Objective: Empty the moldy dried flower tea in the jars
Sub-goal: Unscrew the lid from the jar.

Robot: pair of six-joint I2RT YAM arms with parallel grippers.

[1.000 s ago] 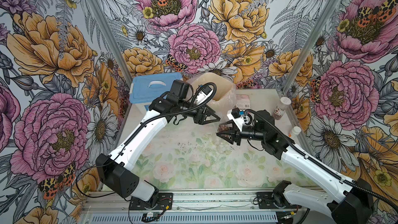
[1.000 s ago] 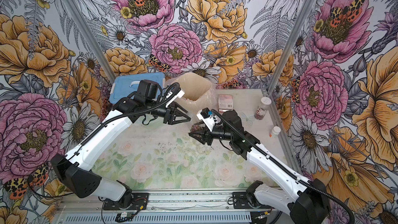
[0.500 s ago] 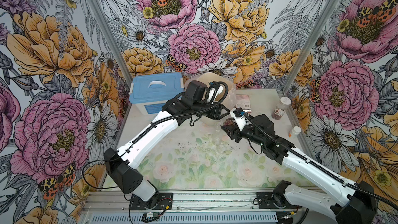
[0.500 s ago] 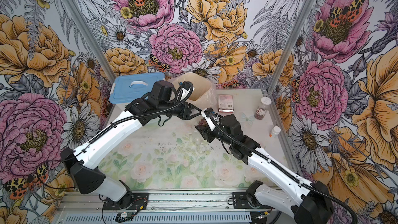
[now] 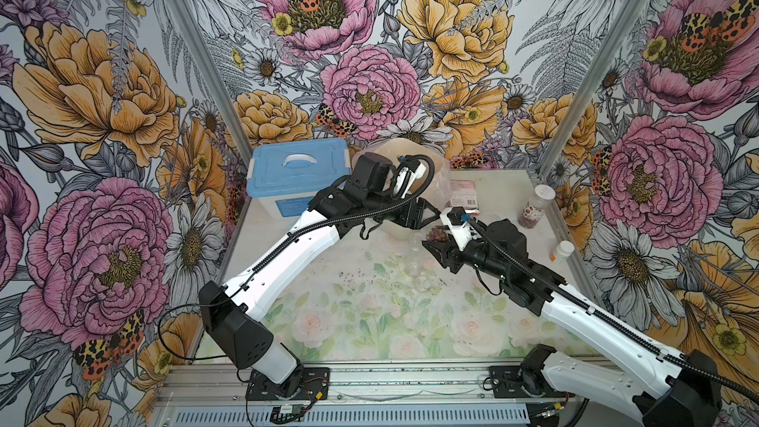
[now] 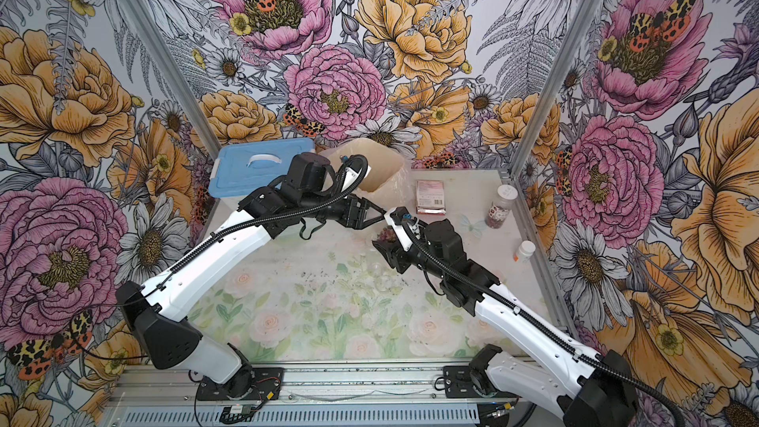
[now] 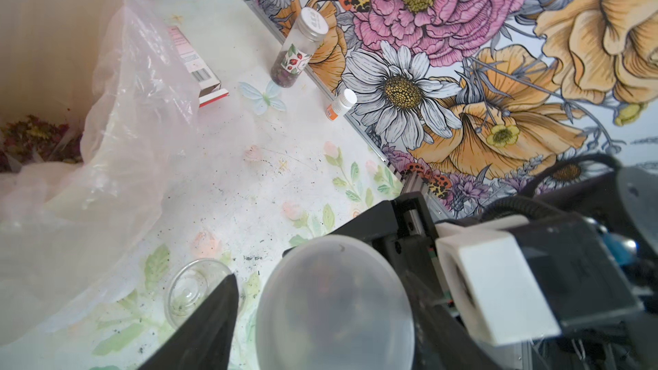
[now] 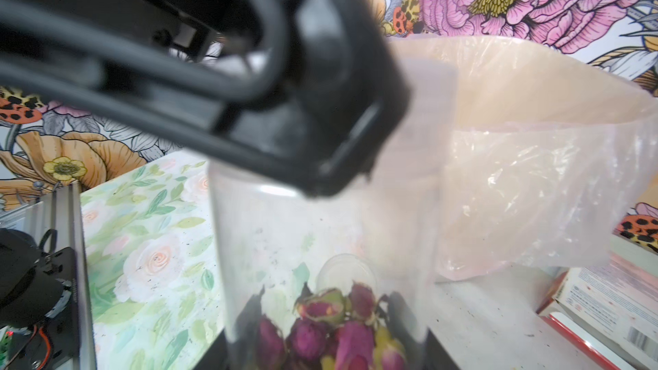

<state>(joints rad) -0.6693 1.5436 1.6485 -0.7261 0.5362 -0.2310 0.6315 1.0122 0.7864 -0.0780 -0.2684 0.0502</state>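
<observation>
Moldy dried flower tea sits in the gripped end of a slim jar. The right gripper has its fingers clamped on it, mid-tabletop, just near of the lined bin. Meanwhile the left gripper hovers at the jar's cap end, fingers apart, pinching nothing afaict.

Worry: the jar isn't over the bin, so tipping it here once the cap is off would dump buds on the tabletop. Arms look crowded enough to bump too.

The left wrist view shows dumped buds in the bin, hidden in both top views. The right wrist view shows the clamp best.
</observation>
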